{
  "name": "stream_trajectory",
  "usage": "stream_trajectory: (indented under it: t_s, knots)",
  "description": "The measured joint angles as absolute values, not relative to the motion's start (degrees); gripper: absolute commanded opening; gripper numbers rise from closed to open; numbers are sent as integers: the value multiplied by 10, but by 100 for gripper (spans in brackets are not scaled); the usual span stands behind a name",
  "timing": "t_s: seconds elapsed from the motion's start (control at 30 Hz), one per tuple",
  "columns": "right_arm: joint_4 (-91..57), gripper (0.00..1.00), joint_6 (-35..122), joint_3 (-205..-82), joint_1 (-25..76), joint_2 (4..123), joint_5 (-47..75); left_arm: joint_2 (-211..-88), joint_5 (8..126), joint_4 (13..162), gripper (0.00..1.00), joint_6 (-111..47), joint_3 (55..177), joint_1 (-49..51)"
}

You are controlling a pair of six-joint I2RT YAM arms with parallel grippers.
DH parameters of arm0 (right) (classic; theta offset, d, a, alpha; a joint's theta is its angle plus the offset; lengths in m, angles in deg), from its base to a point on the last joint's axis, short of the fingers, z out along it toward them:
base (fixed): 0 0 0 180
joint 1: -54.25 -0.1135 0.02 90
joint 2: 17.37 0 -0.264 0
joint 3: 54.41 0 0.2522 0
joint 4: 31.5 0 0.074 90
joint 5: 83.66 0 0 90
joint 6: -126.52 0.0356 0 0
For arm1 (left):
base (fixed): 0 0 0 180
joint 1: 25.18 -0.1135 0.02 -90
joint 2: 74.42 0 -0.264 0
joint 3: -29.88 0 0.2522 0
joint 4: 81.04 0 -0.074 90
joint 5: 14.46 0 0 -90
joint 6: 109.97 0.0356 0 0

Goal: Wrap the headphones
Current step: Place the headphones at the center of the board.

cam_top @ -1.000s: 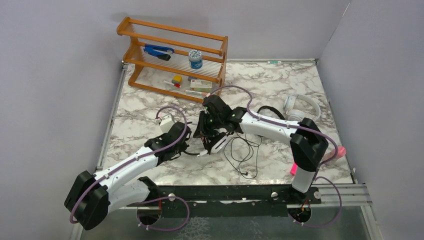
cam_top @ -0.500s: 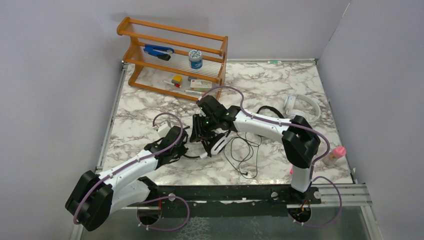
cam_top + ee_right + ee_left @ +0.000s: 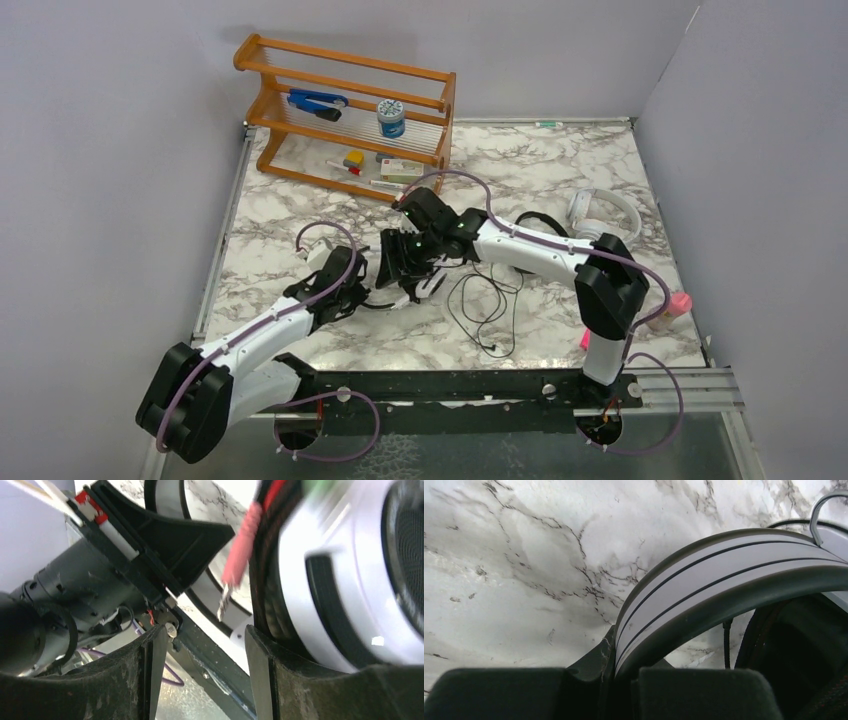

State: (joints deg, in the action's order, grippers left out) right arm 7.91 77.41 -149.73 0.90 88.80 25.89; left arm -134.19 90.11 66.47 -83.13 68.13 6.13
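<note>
We find the white headphones [image 3: 430,285] over the middle of the table [image 3: 290,220], spanning between both arms. The left tool [image 3: 624,680] is clamped narrow on the headband [image 3: 724,575]. The right tool [image 3: 205,645] stands parted, holding nothing (ear cup [image 3: 340,595] just beside one finger). The loose cord [image 3: 490,310] lies nearer the right arm.

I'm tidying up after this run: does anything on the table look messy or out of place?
Yes: the black cord of the white headband headphones with black ear pads sprawls in loose, unwrapped loops on the marble table.
</note>
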Motion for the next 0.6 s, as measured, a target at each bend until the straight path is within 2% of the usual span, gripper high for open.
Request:
stream_trajectory:
  t_s: [0.27, 0.6]
  knots:
    - [106, 65, 762, -1488, 12, 847, 278, -1344, 902, 688, 0, -833, 681, 21]
    - [154, 79, 707, -1523, 15, 774, 256, -1346, 902, 674, 0, -812, 683, -20]
